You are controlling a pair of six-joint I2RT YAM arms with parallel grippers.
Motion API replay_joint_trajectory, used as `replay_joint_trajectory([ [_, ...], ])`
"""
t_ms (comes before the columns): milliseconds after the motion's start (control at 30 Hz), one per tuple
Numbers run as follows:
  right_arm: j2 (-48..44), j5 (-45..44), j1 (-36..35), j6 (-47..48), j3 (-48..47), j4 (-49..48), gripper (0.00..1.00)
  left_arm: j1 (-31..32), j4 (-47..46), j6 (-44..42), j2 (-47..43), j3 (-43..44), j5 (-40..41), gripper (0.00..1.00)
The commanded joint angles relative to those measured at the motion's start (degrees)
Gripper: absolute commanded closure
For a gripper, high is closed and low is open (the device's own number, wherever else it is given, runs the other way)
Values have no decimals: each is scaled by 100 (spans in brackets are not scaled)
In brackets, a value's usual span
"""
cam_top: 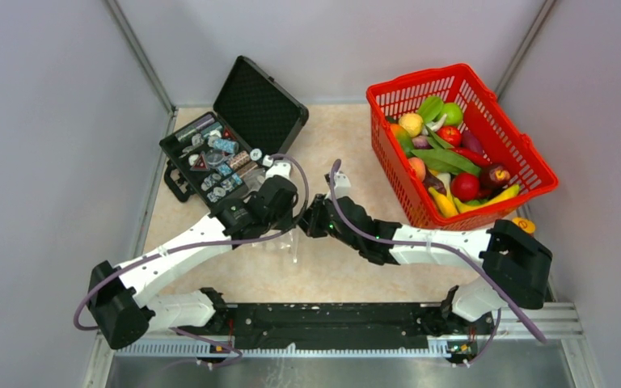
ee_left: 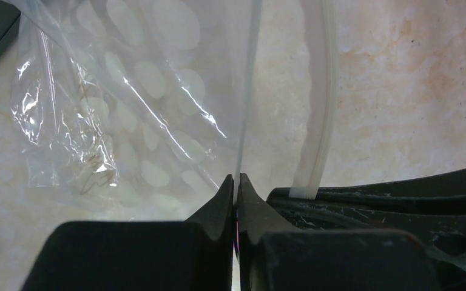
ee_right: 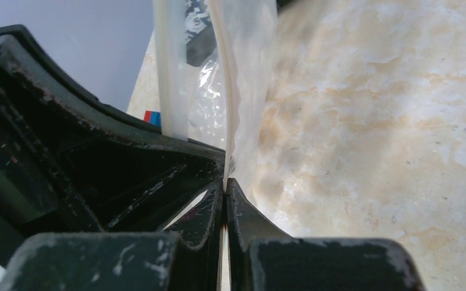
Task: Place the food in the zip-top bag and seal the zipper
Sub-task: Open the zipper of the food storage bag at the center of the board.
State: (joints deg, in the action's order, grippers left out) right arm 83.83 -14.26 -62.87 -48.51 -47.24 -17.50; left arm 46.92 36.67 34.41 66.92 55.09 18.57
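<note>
Case (cam_top: 259,105) left, bag (ee_left: 127,91) centre, basket (cam_top: 416,78) right

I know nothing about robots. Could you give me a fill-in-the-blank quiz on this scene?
The food lies in a basket coloured ____.
The left gripper and right gripper both pinch the zip-top bag, jaws ____ on it.
The black case has its lid ____.
Missing words: red; shut; open.

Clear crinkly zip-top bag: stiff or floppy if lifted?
Probably floppy: the clear crinkly zip-top bag creases and folds beyond the left gripper. Likely light and slippery: thin glossy film. Its whitish zipper strip looks stiffer, holding a smooth curve.
</note>
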Motion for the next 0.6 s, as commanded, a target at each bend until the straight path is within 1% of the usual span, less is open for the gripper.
replay_joint_trajectory([
  [0, 3, -529, 65, 19, -61, 188, 100, 94, 23, -51, -17, 76, 239, 100],
  [133, 80, -1055, 153, 133, -144, 966, 100, 90, 460, -152, -189, 344, 699, 100],
  [233, 74, -1163, 163, 223, -166, 1237, 100, 90, 731, -278, -315, 581, 1112, 100],
  [333, 43, -1179, 174, 274, -192, 1379, 100, 90, 998, -344, -300, 814, 1319, 100],
  [467, 61, -1075, 237, 555, -410, 1642, 100, 90, 1093, -413, -245, 1004, 1134, 100],
  [567, 102, -660, 327, 862, -648, 1729, 100, 89, 931, -511, -141, 1006, 722, 100],
])
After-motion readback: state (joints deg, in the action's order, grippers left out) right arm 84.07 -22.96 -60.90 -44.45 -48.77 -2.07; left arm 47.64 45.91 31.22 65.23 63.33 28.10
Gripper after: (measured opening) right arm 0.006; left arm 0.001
